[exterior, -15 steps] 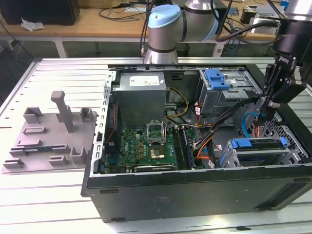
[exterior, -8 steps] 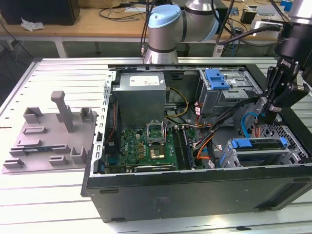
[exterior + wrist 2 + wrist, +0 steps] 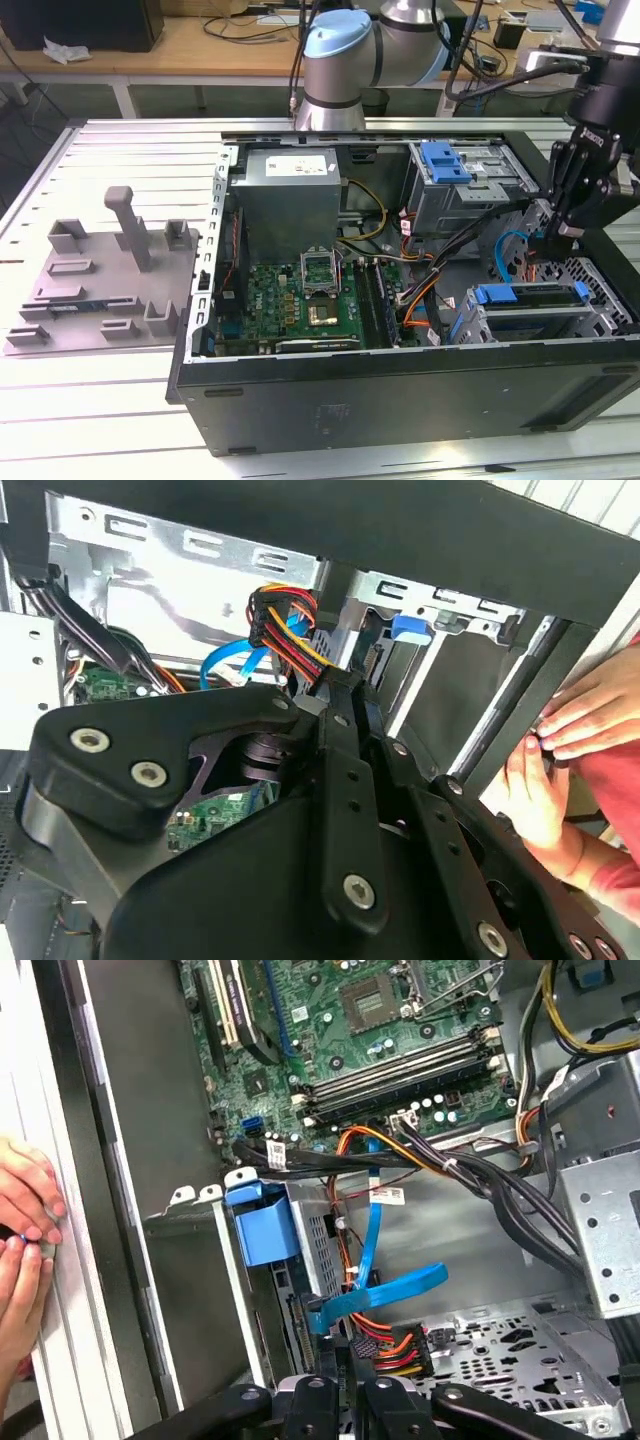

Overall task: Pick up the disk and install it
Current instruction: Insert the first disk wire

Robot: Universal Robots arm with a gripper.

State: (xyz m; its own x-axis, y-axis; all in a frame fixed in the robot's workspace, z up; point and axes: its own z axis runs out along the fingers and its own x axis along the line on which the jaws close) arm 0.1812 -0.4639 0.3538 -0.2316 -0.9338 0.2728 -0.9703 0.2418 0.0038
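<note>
disk (image 3: 535, 300) looks seated in its bay (image 3: 540, 324); my hand (image 3: 561, 240) sits at the cables (image 3: 395, 1340), grip i cannot tell; moving off calls for care.

The disk (image 3: 530, 295) lies flat in the lower right of the exterior view, seated in the metal drive cage (image 3: 520, 328) of the open computer case (image 3: 400, 400). Its blue plastic frame shows only at the two ends of the visible long edge, and the grey body is mostly hidden.

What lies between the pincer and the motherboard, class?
In the first wrist view, a blue flat cable and a red, orange and yellow wire bundle lie between the pincer and the motherboard.
</note>
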